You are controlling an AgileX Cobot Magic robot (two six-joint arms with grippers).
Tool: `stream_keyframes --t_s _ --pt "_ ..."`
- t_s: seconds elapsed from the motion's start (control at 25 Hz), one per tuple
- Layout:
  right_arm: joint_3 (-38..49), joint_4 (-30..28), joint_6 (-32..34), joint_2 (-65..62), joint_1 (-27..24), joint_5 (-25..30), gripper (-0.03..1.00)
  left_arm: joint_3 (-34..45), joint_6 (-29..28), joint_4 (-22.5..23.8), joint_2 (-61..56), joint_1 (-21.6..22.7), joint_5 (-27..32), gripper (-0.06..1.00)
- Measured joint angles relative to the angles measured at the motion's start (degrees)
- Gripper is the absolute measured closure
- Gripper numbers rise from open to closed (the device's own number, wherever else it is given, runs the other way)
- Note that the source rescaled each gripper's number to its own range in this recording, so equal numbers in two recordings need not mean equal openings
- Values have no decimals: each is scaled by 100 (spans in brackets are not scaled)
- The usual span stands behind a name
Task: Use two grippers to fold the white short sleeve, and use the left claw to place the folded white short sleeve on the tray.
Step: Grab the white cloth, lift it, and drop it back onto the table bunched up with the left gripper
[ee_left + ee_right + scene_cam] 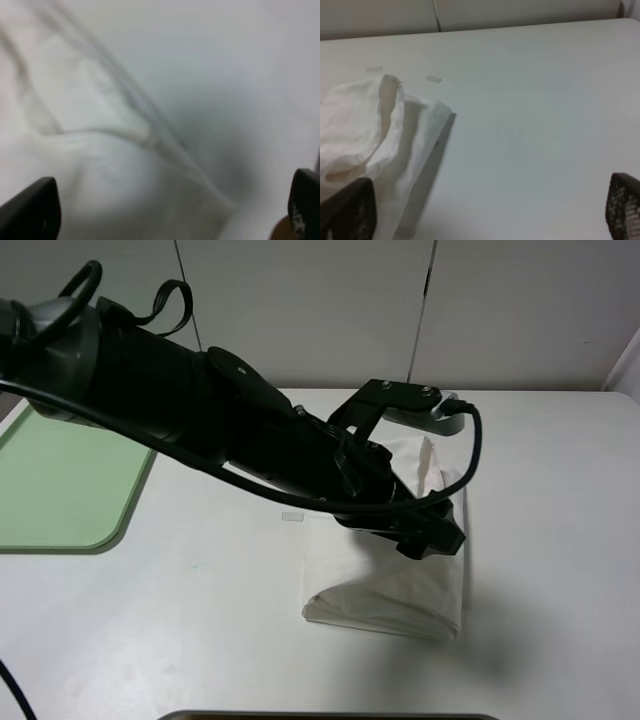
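The white short sleeve point(400, 585) lies folded into a narrow bundle right of the table's middle. The left claw point(432, 536) reaches across from the upper left and hangs well above the bundle's far half, hiding it. In the left wrist view the claw point(172, 215) is open, its fingertips point(32, 207) wide apart well above wrinkled white cloth point(100, 125). The right gripper point(490, 210) is open and empty over bare table, with the shirt point(365, 125) off to one side. The right arm does not show in the exterior view. The pale green tray point(60, 480) lies at the far left.
A small white tape strip point(293, 517) sits on the table left of the shirt. Two tape strips point(434, 78) show in the right wrist view beyond the shirt. A dark edge point(330, 716) runs along the front of the table. White wall panels stand behind.
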Motion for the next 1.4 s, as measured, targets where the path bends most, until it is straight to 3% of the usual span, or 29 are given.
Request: stream_keyframes --t_s 0.24,0.84,1.16,1.4 --pt "0 0 0 0 0 0 -3 115 -334 420 76 115 -51 6" --pt "0 22 0 0 0 0 -3 -179 -285 97 851 -577 77 7" --pt "0 22 0 0 0 0 -3 -179 -296 97 665 -591 86 7" --pt "0 57 0 0 0 0 -3 -179 -599 156 134 -353 142 7"
